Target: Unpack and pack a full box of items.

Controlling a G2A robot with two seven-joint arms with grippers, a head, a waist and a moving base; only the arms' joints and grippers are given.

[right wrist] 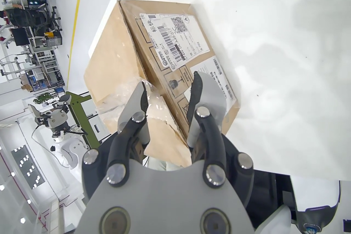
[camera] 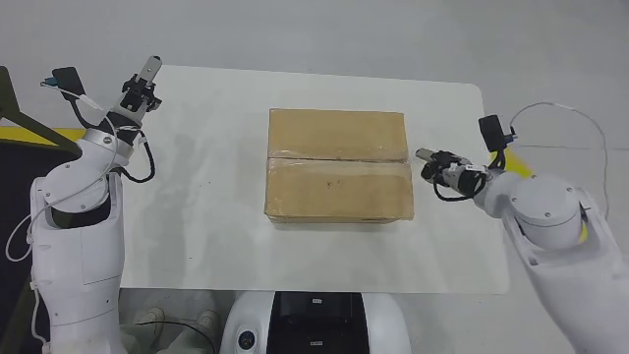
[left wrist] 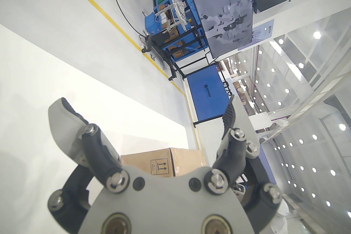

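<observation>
White surface [camera: 197,216] carries a closed cardboard box [camera: 339,164] at centre, long axis and flap seam running side to side. Right end effector [right wrist: 170,93], moderately parted, sits just beside the box's right end, in line with the seam; left end effector [left wrist: 148,102], spread wide, is well apart.

In the top view the left arm rises along the left edge of the frame, elbow bent, and the left hand [camera: 149,71] sits at the upper left, pointing up and to the right with its fingers [left wrist: 64,120] spread wide. The right arm enters from the lower right. Its right hand [camera: 425,156] lies right of centre, pointing left, fingers [right wrist: 208,92] parted by a narrower gap.
</observation>
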